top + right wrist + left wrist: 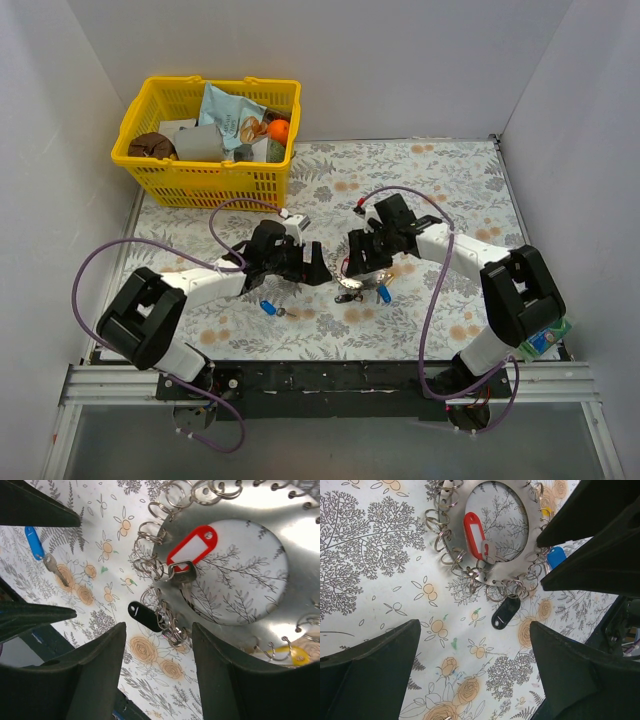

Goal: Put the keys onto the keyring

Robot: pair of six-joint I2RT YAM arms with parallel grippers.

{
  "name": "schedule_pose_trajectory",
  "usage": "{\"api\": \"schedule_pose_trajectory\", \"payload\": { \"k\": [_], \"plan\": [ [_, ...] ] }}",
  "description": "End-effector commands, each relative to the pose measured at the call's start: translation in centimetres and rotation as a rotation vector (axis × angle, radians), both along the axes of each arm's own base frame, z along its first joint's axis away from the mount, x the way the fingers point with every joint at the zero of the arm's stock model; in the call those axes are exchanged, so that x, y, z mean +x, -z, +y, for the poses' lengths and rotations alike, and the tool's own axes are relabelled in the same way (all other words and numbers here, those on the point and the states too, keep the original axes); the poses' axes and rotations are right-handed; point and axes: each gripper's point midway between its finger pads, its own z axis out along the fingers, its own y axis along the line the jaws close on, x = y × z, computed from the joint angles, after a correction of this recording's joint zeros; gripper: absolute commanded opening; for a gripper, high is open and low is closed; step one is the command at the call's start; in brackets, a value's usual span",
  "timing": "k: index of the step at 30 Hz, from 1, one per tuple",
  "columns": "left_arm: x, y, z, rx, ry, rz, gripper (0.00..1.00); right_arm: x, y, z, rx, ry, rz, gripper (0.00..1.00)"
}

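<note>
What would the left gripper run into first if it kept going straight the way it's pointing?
Most likely the black tag hanging at the near rim of the keyring. Depth is unclear, so the open left gripper might touch the tablecloth just short of it.

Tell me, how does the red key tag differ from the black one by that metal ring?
The red tag has a white label window; the black tag is solid. The red tag lies inside the open middle of the keyring; the black tag lies outside its rim, on the flowered cloth. Both seem hooked to small wire loops at the rim.
</note>
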Motion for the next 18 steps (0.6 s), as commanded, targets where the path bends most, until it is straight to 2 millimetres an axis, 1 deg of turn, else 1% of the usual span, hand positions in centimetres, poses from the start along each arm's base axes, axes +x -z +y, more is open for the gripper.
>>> {"api": "schedule_pose_trajectory", "payload": {
  "k": [1,2,5,7,8,13,15,18],
  "plan": [
    [1.1,-1.0,-0.5,-0.006,0.0,-0.037,0.91,0.3,-2.0,-1.0,-0.024,0.01,-0.052,0.62],
    [1.2,-1.2,-0.7,-0.007,0.005,-0.043,0.91,0.1,-2.1,-1.1,-0.022,0.011,-0.051,0.59],
    [1.5,-1.3,-0.9,-0.007,0.009,-0.047,0.9,-0.3,-1.9,-1.4,-0.024,0.03,-0.035,0.58],
    [1.6,-1.0,-1.0,0.005,0.013,-0.047,0.88,-0.7,-1.7,-1.6,-0.036,0.042,-0.01,0.57],
    [1.6,-0.9,-1.1,0.01,0.019,-0.046,0.88,-0.9,-1.6,-1.6,-0.037,0.043,-0.001,0.56],
    [2.2,-0.7,-1.4,0.045,0.018,-0.064,0.88,-1.6,-1.0,-1.9,-0.04,0.065,0.025,0.52],
    [2.0,-0.4,-1.6,0.055,0.027,-0.061,0.88,-1.8,-0.6,-2.0,-0.042,0.081,0.047,0.46],
    [2.2,-0.5,-1.9,0.061,0.03,-0.074,0.88,-2.4,-0.1,-1.6,-0.028,0.086,0.074,0.44]
  ]
}}
